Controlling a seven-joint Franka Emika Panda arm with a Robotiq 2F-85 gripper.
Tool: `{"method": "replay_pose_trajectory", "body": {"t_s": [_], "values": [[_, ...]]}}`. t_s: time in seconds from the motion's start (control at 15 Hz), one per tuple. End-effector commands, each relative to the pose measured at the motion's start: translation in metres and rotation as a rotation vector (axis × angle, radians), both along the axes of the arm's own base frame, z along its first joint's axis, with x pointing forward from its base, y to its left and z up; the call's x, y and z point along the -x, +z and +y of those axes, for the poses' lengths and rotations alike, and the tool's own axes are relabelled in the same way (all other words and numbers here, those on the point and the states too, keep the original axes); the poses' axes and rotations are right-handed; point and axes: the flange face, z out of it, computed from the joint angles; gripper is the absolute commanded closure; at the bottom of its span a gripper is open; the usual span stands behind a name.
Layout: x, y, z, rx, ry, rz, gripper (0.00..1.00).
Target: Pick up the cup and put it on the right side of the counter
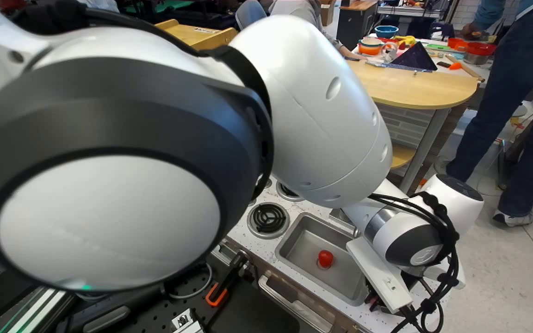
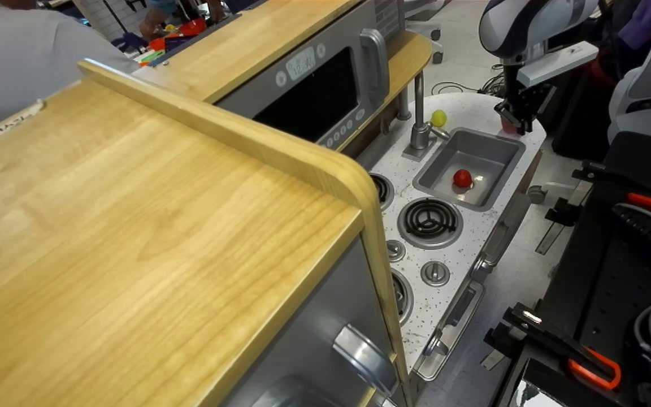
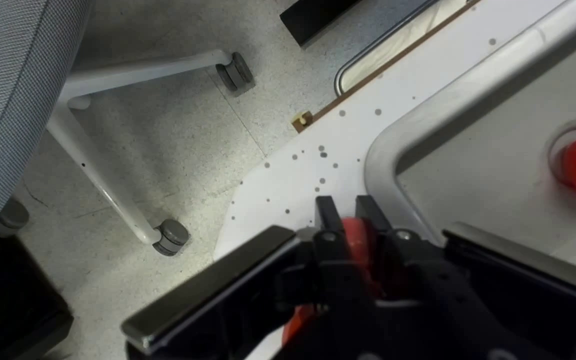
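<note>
Wrist view, lower centre: tool (image 3: 347, 210) looks clamped on cup (image 3: 357, 239); sink (image 3: 384, 155) right, edge of worktop (image 3: 303, 175) left. Risk: letting go tilted could topple it either way.

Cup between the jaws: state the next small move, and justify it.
Probably open the jaws: they seem closed on the cup, beside the sink at the rounded end of the counter, likely the wanted side, though base contact is unclear.

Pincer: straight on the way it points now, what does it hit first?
Likely the counter, by the sink; the cup in the pincer may touch first, or already does. Depth is unclear.
</note>
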Motion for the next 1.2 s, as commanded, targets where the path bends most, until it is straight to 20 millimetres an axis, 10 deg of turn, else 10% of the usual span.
{"method": "replay_pose_trajectory", "body": {"t_s": [0.0,0.53,1.13], "values": [[0.013,0.007,-0.002,-0.027,-0.026,0.024,0.60],[0.006,0.040,0.005,0.008,0.002,-0.016,0.02],[0.022,0.152,0.018,0.048,0.061,-0.007,0.00]]}}
